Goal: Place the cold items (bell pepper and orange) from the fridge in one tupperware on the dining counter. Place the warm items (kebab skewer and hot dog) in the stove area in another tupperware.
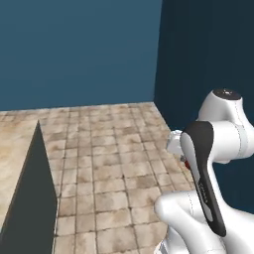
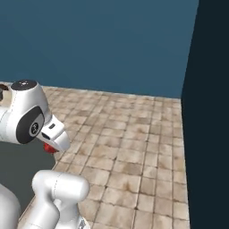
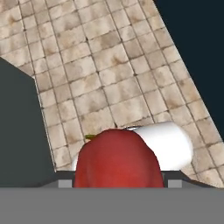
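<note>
- Bell pepper [image 3: 117, 158], glossy red and rounded with a bit of green stem, sits gripped in the claw [image 3: 117, 181], whose jaws stand fairly wide around it.
- Arm [image 1: 211, 149] is folded, smooth white shells with dark joints, the hand pointing down.
- Below the claw lies a floor [image 3: 109, 65] of mottled beige stone tiles.
- Beyond, a flat blue wall [image 1: 79, 49].

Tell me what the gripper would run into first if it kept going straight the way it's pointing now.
Holding the red bell pepper, the gripper points down at the beige tiled floor. That floor looks like the first thing in line, though a white part of the robot's own body sits just beyond the pepper and depth is unclear.
</note>
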